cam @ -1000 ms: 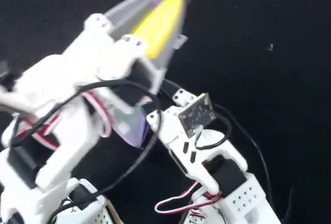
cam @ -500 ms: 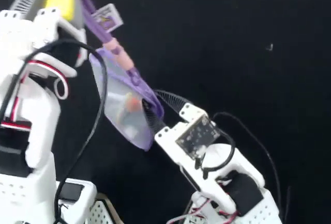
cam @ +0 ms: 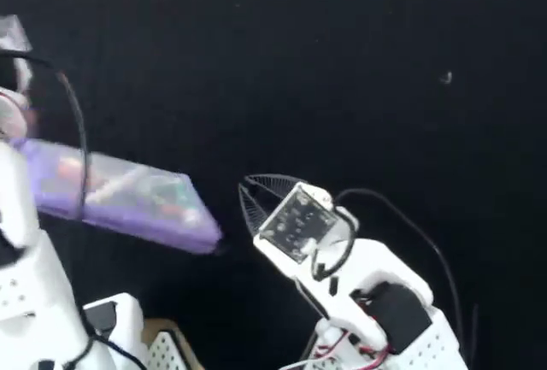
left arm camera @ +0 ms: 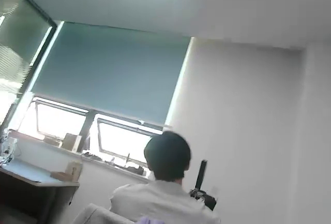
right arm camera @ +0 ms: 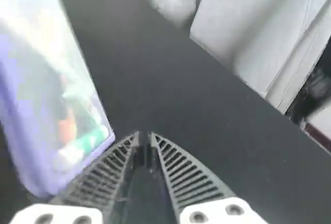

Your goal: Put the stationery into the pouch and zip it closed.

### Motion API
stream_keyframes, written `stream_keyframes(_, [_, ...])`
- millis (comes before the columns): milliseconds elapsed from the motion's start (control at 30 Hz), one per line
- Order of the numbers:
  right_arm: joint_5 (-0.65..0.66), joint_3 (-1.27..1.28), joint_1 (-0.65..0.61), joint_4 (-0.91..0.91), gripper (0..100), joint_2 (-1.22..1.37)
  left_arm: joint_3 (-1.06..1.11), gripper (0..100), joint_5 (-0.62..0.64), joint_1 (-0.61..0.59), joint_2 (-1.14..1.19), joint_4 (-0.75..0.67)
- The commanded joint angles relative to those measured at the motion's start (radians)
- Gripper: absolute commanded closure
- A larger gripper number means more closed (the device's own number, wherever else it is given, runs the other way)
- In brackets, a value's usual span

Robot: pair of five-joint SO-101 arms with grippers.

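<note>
Purple-trimmed clear plastic pouch (cam: 120, 203) of colourful stationery (cam: 128, 186) slants at the frame's left by the white left arm (cam: 21, 302), whose grip I cannot tell; the right gripper (cam: 244, 189), black fingers together and empty, sits lower centre.

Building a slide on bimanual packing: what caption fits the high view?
Purple pouch holding stationery beside the left arm, apart from the shut right end effector, over a black table.

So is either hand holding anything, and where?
The clear purple pouch seems held by one end at the left arm, grip hidden; the right hand is shut, empty.
</note>
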Motion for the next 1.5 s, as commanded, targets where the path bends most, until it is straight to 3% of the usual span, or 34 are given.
stream_keyframes(0, [-0.038, -0.039, -0.005, -0.021, 98.8, -0.012, 0.082, 97, -0.005, -0.019, -0.008, -0.101])
stream_keyframes(233, [-0.104, -0.031, -0.003, -0.038, 97.7, -0.012, 0.053, 97, -0.037, 0.182, -0.071, -0.101])
stream_keyframes(400, [-0.106, -0.019, -0.003, -0.038, 84.8, -0.016, 0.039, 97, -0.186, 0.503, -0.146, -0.101])
stream_keyframes(533, [-0.106, -0.016, -0.003, -0.038, 79.3, -0.016, 0.039, 97, -0.250, 0.647, -0.186, -0.103])
stream_keyframes(800, [-0.106, -0.018, -0.003, -0.038, 79.1, -0.021, -0.065, 97, -0.245, 0.676, -0.170, -0.104])
stream_keyframes(1067, [-0.106, -0.027, 0.044, -0.038, 78.9, -0.022, -0.308, 97, -0.245, 0.705, 0.041, -0.097])
stream_keyframes(1267, [-0.187, -0.117, 0.123, 0.028, 78.9, -0.022, -0.490, 97, -0.247, 0.872, 0.161, 0.103])
stream_keyframes(1467, [-0.192, -0.154, 0.126, 0.061, 78.9, -0.022, -0.573, 97, -0.245, 0.898, 0.218, 0.123])
